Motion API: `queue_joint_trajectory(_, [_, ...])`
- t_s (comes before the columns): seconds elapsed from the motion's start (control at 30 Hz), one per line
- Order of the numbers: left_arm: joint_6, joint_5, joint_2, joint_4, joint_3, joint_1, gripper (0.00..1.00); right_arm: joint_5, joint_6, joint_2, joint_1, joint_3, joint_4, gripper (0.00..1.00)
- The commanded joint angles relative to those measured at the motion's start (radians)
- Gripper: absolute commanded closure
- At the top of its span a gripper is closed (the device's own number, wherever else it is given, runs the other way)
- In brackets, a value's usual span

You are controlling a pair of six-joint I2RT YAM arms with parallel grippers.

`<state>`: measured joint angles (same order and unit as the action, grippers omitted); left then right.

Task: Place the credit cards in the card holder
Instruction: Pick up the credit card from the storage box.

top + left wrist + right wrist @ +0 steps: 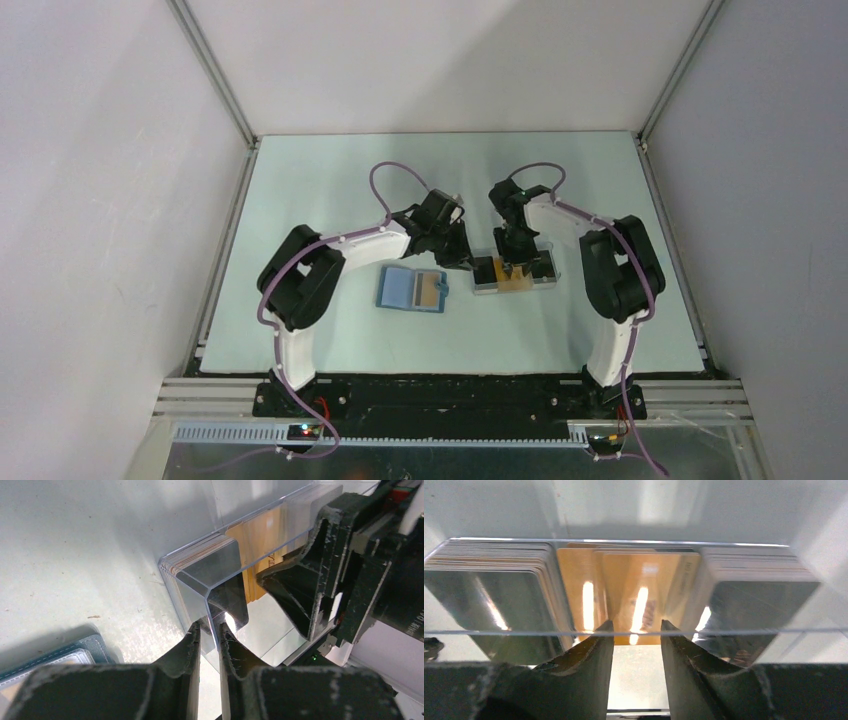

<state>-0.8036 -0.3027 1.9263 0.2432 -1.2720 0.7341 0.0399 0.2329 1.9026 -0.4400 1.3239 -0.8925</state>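
Fetching a card is the step in hand. The left pincer [209, 626] pinches the tray [207, 570] wall. The right pincer [636, 627], half spread and empty, stands at the orange cards [644, 580] in the middle compartment. The holder [411, 290] lies open on the desk near the tray. The next move should take one card only.

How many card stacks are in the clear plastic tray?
3, in the right wrist view: left stack of dark cards, middle stack of yellow-orange cards, right stack of dark cards.
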Motion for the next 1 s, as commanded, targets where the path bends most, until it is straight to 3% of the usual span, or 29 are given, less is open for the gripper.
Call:
queue_joint_trajectory(0.0, [0.042,0.019,0.040,0.048,0.003,0.006,0.96,0.163,-0.017,-0.084,-0.017,0.003,-0.019,0.55])
queue_joint_trajectory(0.33, [0.035,0.024,0.041,0.048,0.001,0.005,0.96,0.151,-0.017,-0.125,-0.019,0.053,-0.051,0.52])
queue_joint_trajectory(0.43, [0.035,0.024,0.040,0.048,0.003,0.006,0.96,0.102,-0.020,-0.115,-0.018,0.054,-0.036,0.44])
queue_joint_trajectory(0.63, [0.036,0.025,0.041,0.047,0.006,0.006,0.96,0.025,-0.018,-0.055,-0.022,0.060,-0.014,0.41])
queue_joint_trajectory(0.97, [0.036,0.025,0.042,0.047,0.009,0.006,0.96,0.073,-0.016,0.061,-0.038,0.057,-0.001,0.40])
